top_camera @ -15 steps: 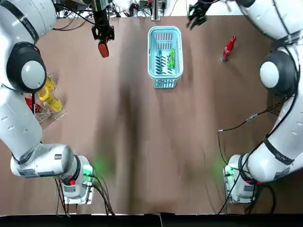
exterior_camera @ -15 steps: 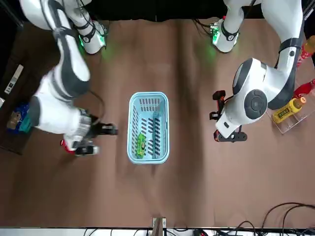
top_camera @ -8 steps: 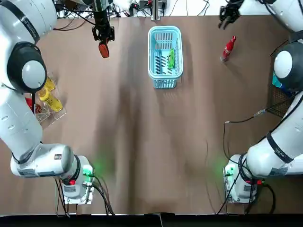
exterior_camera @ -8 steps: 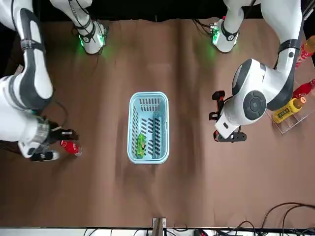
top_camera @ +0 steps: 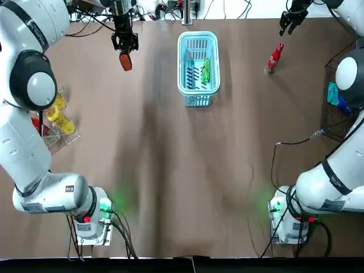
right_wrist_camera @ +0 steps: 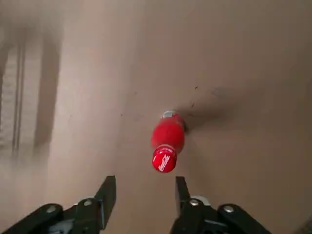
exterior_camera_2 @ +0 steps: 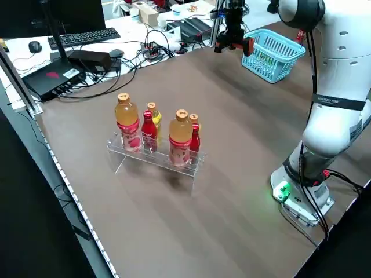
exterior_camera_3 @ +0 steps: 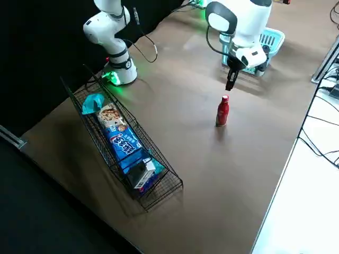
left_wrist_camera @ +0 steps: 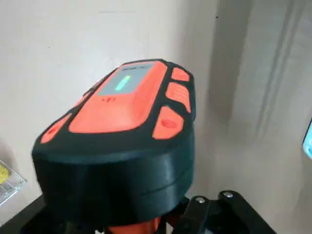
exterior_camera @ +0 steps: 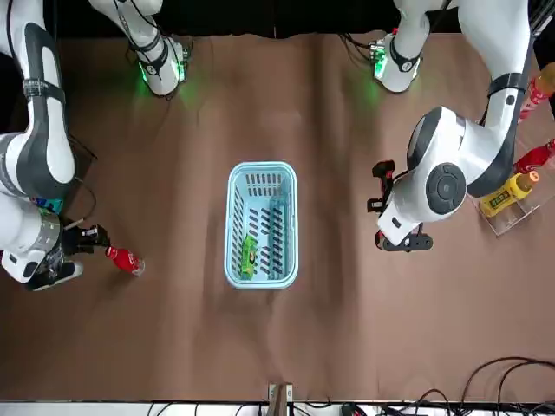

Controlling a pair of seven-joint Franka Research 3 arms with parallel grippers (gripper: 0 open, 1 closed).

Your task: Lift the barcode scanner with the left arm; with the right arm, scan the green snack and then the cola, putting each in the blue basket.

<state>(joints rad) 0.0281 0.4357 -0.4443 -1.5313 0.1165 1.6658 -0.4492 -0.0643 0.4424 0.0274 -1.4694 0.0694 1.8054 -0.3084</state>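
The left gripper [top_camera: 124, 45] pinches the orange barcode scanner [top_camera: 125, 60] beside the blue basket [top_camera: 197, 34], in which the green snack [top_camera: 206, 69] lies, while the right gripper [right_wrist_camera: 145, 184], fingers spread, hovers near the cola bottle [top_camera: 274, 58] standing upright on the surface [top_camera: 170, 170].

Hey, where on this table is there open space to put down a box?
The wide brown middle of the table, from the blue basket to the robot's edge, is bare. So is the strip between basket and cola. Crowded: the bottle rack on the left edge, the wire snack rack on the right.
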